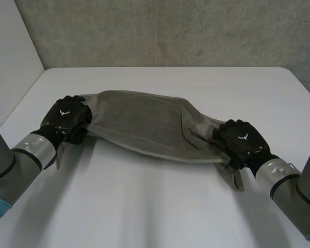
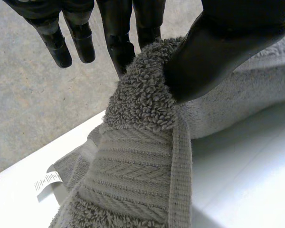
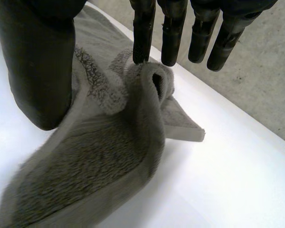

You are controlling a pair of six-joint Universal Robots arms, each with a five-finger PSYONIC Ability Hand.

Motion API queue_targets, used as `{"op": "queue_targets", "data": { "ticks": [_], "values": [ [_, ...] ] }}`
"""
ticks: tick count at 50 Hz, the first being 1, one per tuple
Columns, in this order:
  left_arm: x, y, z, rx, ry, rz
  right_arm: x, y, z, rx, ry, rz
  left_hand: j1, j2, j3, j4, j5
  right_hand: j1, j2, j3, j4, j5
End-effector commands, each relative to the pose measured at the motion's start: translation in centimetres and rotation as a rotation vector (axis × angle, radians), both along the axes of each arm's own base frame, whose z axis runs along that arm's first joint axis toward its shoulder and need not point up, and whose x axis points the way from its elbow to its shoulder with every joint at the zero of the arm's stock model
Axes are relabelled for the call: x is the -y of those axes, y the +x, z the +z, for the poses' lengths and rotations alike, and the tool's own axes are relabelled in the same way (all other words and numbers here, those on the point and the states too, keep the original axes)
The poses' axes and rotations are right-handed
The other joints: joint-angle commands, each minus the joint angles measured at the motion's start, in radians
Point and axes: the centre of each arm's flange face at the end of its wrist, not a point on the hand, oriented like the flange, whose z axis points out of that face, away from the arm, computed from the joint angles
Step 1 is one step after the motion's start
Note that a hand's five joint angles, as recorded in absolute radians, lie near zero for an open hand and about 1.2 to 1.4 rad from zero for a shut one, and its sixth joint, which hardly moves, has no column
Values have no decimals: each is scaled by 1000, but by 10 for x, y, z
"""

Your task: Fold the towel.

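Grey towel [image 1: 144,121] stretches across the white surface [image 1: 160,206] — the left robot hand [image 1: 67,118] and right robot hand [image 1: 243,140] each pinch one end between thumb and fingers, seemingly keeping it taut for folding.

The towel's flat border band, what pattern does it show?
Grey herringbone stripes on the border band, best seen in the left wrist view.

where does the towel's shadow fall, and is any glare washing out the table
Head view: the towel, held at its ends by the left hand and right hand, drops a soft shadow on the table along its near edge; the white top is bright, nothing washed out. Left wrist view: faint shadow under the towel's roll. Right wrist view: soft shadow beside its trailing corner.
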Motion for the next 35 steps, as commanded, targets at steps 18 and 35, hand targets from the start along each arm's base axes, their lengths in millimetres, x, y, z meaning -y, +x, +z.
{"op": "queue_targets", "data": {
  "ticks": [18,35],
  "values": [
    [-13,2,-3,-3,81,1,-36,-5,-13,-5,18,25,-342,-343,-45,-56,-364,90,85,-33,-53,110],
    [-27,5,-18,19,141,5,-33,-2,-22,7,12,26,-928,-928,-45,-56,-949,73,67,-33,-53,93]
  ]
}}
